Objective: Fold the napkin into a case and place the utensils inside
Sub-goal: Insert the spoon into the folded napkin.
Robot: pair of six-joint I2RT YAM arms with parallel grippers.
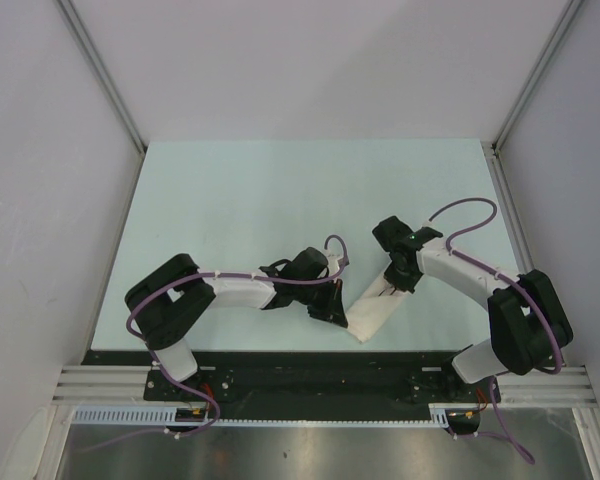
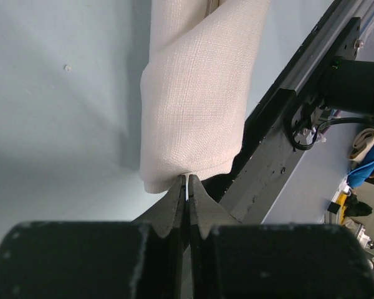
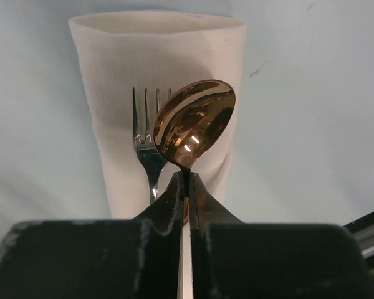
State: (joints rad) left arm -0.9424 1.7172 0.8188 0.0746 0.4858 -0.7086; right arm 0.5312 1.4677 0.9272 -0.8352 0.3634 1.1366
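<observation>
The white napkin (image 1: 373, 310), folded into a narrow case, lies slanted near the table's front edge between both arms. My left gripper (image 1: 332, 308) is at its near end. In the left wrist view the left gripper (image 2: 187, 181) is shut on the hem of the napkin (image 2: 199, 93), with a thin white sliver between the tips. My right gripper (image 1: 400, 278) is at the far end. The right gripper (image 3: 187, 177) is shut on the neck of the spoon (image 3: 194, 121), whose coppery bowl hangs over the napkin (image 3: 162, 56). A silver fork (image 3: 148, 140) lies on the cloth left of the spoon.
A black mounting rail (image 2: 280, 143) runs right beside the napkin's near end along the table's front edge (image 1: 310, 358). White walls close in the pale table (image 1: 280, 200) on three sides. Purple cables loop over both arms.
</observation>
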